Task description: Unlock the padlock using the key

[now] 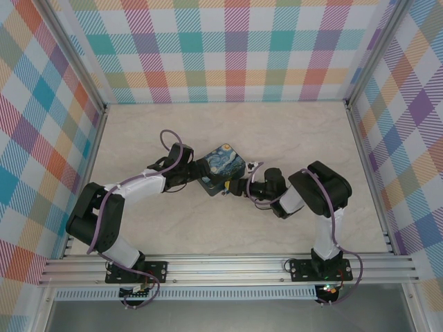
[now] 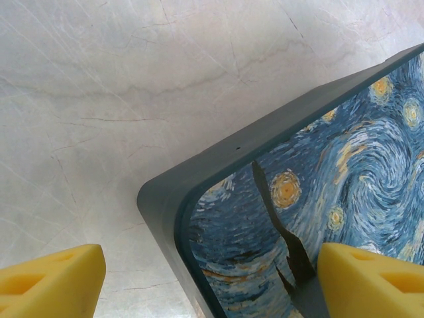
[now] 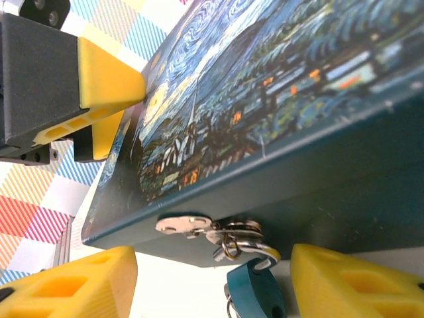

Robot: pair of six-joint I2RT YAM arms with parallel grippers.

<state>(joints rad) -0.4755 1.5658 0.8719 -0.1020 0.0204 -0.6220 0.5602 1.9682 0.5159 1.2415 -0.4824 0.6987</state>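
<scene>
Both arms reach inward toward the middle of the scene, elbows pushed outward (the left folded low, the right more upright). The left gripper (image 1: pixel 194 177) and right gripper (image 1: pixel 239 188) nearly face each other, each with its yellow fingers (image 3: pixel 73 281) spread wide.

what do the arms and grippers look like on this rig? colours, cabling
The left arm and right arm have black joint housings, white link covers and a looping purple cable each. The left gripper and right gripper carry yellow wedge-shaped fingers with moulded slots, on black bodies.
</scene>
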